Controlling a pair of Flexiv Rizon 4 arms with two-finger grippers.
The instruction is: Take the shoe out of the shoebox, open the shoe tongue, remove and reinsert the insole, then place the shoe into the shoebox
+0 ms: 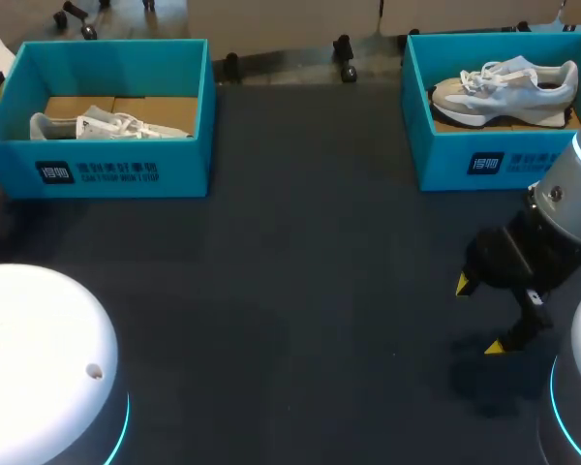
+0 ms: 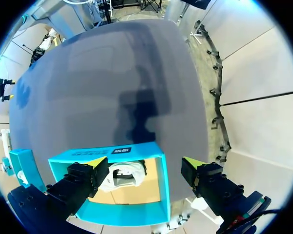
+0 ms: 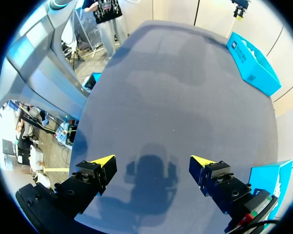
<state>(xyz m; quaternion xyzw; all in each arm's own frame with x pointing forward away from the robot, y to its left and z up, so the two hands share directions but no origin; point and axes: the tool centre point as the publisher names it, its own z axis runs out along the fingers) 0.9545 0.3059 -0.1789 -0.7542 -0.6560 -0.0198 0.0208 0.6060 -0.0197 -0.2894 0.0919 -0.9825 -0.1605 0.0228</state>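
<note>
The left gripper [image 2: 145,162] hangs with its jaws spread wide and nothing between them. Under it stands an open teal shoebox [image 2: 136,150]. A white shoe [image 2: 124,175] lies inside on the brown cardboard floor, below the gap between the fingers and touching neither of them. In the head view this gripper is mostly out of sight. The box sits in the upper left of the frame, with the shoe low against its front wall. The right gripper [image 1: 478,315] hovers near the right edge of the frame, a little below the middle, above the dark table [image 1: 290,291]. Its jaws are also spread and hold nothing. Its wrist view shows bare tabletop and its own shadow under the yellow fingertips [image 3: 105,160]. In the upper right of the head view, a second shoebox [image 1: 445,160] holds a grey-and-white sneaker [image 1: 504,89] lying lengthwise across it, laces up.
</note>
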